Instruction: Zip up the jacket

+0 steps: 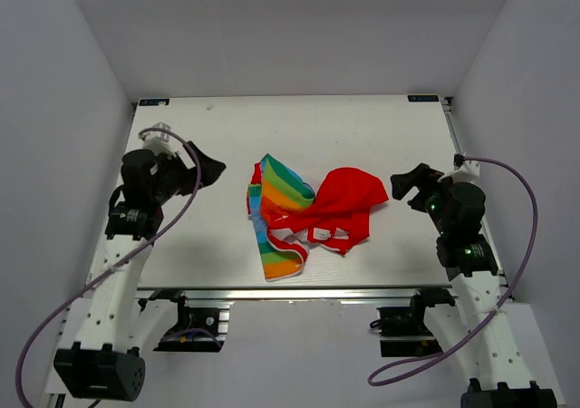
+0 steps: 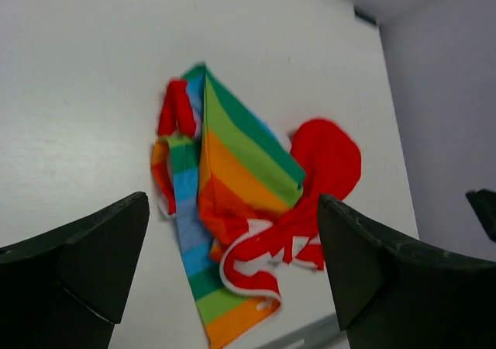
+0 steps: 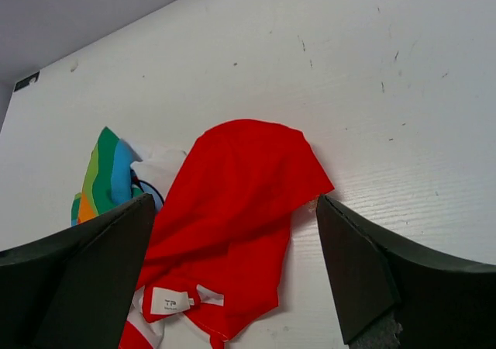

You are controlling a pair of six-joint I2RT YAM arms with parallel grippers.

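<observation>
Evidently, with the jacket (image 1: 304,216) crumpled mid-table and the left gripper (image 1: 208,168) and right gripper (image 1: 408,187) both gaping empty either side, a blind grab risked pinching the wrong fold.

Top cam: high up, looking down. Wrist cams peek fwd btw own black fingers (image 2: 93,264); all share crumpled rainbow-and-red fabric jacket (image 1: 290,199) ahead.

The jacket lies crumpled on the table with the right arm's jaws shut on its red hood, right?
No. The jacket lies crumpled on the table, but the right arm's jaws are open, clear of its red hood; the right wrist view shows it.
</observation>
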